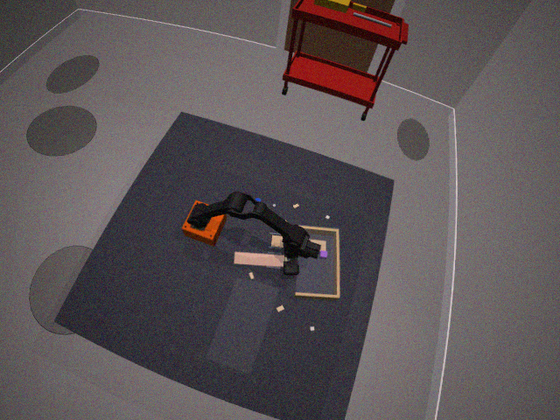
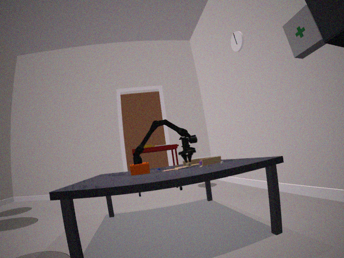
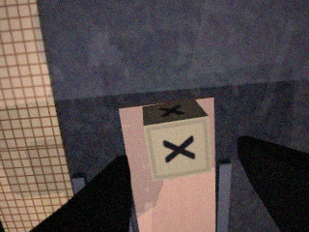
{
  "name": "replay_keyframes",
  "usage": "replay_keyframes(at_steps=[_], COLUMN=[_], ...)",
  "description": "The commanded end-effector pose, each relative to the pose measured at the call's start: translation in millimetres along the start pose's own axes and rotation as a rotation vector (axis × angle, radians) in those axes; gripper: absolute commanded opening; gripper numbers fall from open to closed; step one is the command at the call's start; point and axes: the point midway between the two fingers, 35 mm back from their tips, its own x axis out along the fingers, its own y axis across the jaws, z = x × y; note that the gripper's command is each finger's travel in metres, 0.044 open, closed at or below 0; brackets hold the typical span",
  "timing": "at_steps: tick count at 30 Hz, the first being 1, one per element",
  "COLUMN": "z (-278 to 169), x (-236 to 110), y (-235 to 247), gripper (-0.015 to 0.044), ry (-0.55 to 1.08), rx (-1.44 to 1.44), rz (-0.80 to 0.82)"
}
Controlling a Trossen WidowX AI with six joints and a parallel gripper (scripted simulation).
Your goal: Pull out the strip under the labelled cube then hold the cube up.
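Note:
The labelled cube [image 3: 179, 151] [image 2: 188, 164], pale with a dark X on its top and side, rests on the far end of the pink strip [image 3: 185, 208] [image 1: 257, 259]. My gripper [image 3: 182, 155] [image 2: 188, 162] points down over the cube, partly open, one finger on each side with visible gaps. In the top view the arm hides the cube. A second strip [image 3: 24, 121] [image 1: 276, 240], tan with a grid pattern, lies beside the pink one. A purple cube [image 1: 323, 254] [image 2: 200, 163] is at its far end.
A low wooden wall [image 1: 338, 271] [image 2: 210, 160] runs around the far strip area. Thin grey rails [image 3: 224, 198] flank the pink strip. Small loose blocks [image 1: 280, 308] [image 1: 251, 275] [image 1: 296, 206] and a blue piece [image 1: 257, 199] are scattered around.

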Motion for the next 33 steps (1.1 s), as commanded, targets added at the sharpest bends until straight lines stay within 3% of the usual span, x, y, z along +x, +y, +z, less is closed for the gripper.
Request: replay_keyframes(at_steps=[1, 14, 33], z=[-2.8, -4.0, -4.0], x=[9.9, 29.8, 30.1], y=[1.0, 1.3, 1.3], gripper=[0.0250, 0.0250, 0.0250], ry=[0.011, 0.011, 0.011], rx=[0.004, 0.004, 0.004], rz=[0.005, 0.005, 0.005])
